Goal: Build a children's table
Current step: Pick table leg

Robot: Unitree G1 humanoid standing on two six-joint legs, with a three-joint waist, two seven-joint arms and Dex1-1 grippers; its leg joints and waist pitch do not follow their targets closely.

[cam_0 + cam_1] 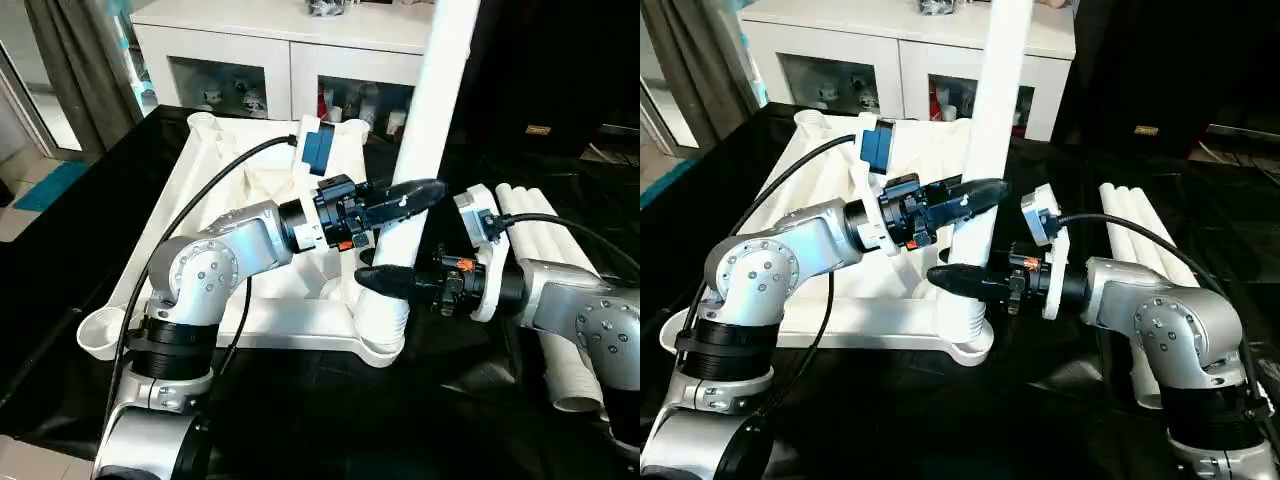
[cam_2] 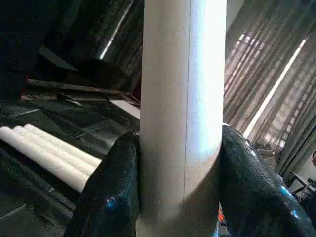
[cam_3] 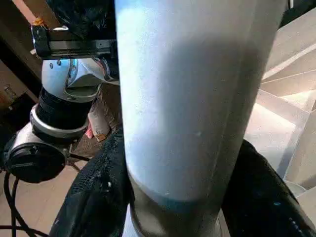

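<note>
One long white plastic tube leg point(image 1: 432, 110) stands upright in the near right corner socket of the ribbed white plastic table top point(image 1: 200, 210), which lies upside down on the large black-sheeted table point(image 1: 60, 250). Two grippers hold that leg: the right gripper point(image 1: 385, 280) is clamped low on it, just above the flared end in the socket, and the left gripper point(image 1: 405, 196) is clamped on it a little higher. Three more white tube legs point(image 1: 560, 300) lie side by side on the black sheet to the right of the top, beside the right forearm. Beyond the top stands one white cabinet with glass doors point(image 1: 290, 60). The left wrist view shows its two black fingers point(image 2: 111, 192) pressed on either side of the tube, with the three spare legs lying behind; the right wrist view shows its own fingers point(image 3: 94, 197) hugging the tube, with the left arm's silver joint point(image 3: 69, 94) and the ribs of the top behind.
</note>
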